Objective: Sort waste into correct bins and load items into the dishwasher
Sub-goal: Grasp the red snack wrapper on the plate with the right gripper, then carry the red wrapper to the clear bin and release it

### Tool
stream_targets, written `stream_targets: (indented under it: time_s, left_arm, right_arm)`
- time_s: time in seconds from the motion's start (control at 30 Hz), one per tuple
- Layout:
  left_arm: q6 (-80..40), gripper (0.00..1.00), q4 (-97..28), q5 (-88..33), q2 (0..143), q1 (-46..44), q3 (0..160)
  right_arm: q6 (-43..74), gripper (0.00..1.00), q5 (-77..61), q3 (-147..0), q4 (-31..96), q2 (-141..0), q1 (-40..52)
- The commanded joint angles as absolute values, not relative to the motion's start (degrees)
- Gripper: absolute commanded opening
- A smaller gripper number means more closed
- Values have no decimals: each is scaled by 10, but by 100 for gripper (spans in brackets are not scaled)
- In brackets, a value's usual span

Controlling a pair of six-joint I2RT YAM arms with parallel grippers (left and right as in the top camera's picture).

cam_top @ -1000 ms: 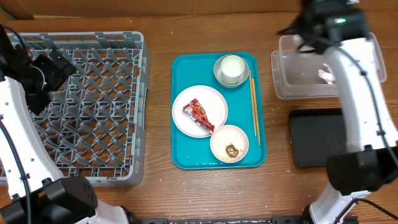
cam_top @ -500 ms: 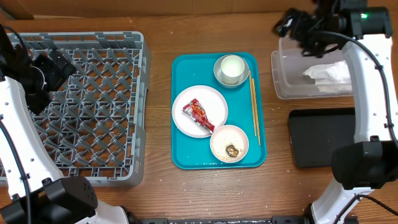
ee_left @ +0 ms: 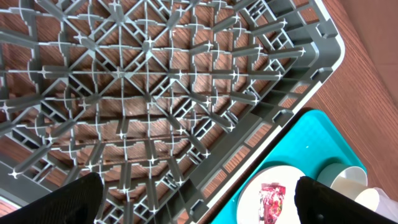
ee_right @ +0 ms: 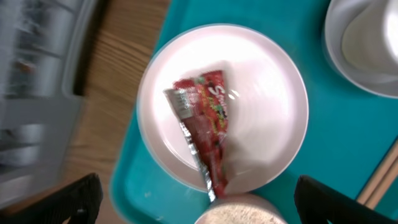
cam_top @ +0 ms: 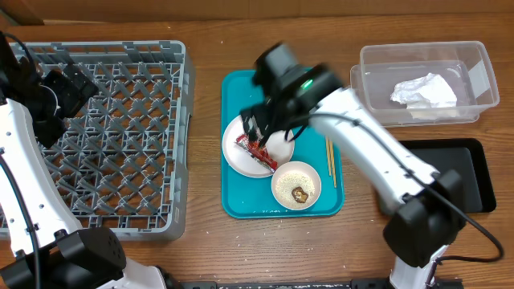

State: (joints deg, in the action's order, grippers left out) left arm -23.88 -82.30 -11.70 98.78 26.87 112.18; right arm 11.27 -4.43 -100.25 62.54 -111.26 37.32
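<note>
1. Far left: left gripper [ee_left: 205, 202] above the grey dish rack [cam_top: 120, 160], jaws spread wide with nothing between them. Same spot as a second ago.
2. Centre: teal tray [cam_top: 241, 201] unmoved, with the large plate [ee_right: 267, 112] on it. Red wrapper [ee_right: 205, 118] lying on that plate, as before.
3. Over the plate: right gripper [ee_right: 208, 199], swung left from above the clear tub, where it hung a second ago. Jaws wide apart and gripping nothing, with the wrapper below. Motion-blurred in the overhead view.
4. Near end of the teal tray: small dish [cam_top: 295, 185] holding the brown scrap [cam_top: 299, 193]. Pale specks around the scrap, probably rice, though too fine to tell. No shift from earlier.
5. Far right corner of the teal tray: grey bowl [ee_right: 341, 65] with the white cup [ee_right: 379, 31] inside. Both hidden under the arm from overhead, unlike a second ago. Chopsticks [cam_top: 330, 164] along the tray's right edge.
6. Right: clear tub [cam_top: 377, 88] with the crumpled napkin [cam_top: 424, 91] lying loose inside, no longer under the gripper. Black tray [cam_top: 450, 177] just nearer than the tub, still partly covered by the right arm.
</note>
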Motion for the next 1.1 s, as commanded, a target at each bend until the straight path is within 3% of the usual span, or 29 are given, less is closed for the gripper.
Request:
stream_targets:
  time_s: [0.0,0.33,0.4,0.47,0.57,0.83,1.07]
  left_arm:
    - [-245,100,-823,-116,980,270,1129]
    - [-245,100,-823,-116,980,270,1129]
    - [-245,100,-823,-116,980,270,1129]
    - [-245,100,-823,-116,980,270,1129]
    - [-245,100,-823,-116,980,270,1129]
    - [-245,100,-823,-116,980,270,1129]
    - [-245,100,-823,-116,980,270,1129]
  right_arm:
    - [107,100,61,-938,583,-1130,384]
    - [107,83,-78,-899,509,-1209,386]
    - [120,72,-76,-899,508,-1216,386]
    - [122,50,-76,-899,507,-1216,386]
    - [144,4,-72,-907,509,-1216,385]
    - [204,4,-55,-1077,625,-1185,347]
    - [382,4,138,-1244,727,-1156,225]
